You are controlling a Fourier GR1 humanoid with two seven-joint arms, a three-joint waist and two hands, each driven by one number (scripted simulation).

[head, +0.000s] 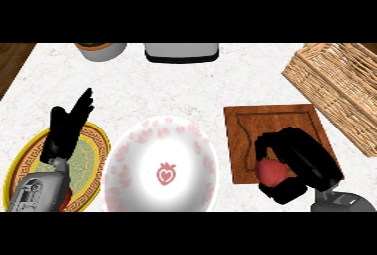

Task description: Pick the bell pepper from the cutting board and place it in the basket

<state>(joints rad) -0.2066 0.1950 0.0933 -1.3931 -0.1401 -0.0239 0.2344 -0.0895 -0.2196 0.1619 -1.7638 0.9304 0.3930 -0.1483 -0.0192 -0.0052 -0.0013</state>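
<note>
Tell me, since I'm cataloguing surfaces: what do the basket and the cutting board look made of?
The basket looks like woven wicker or cane: tan strands interlaced, matte. The cutting board looks wooden: reddish-brown, a grooved border near its rim, low sheen.

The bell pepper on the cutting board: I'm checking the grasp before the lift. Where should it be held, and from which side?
Grip the bell pepper around its rounded red body, from above and the right, as the right hand curls round it now. It sits low on the cutting board, so its sides are the reachable part.
</note>
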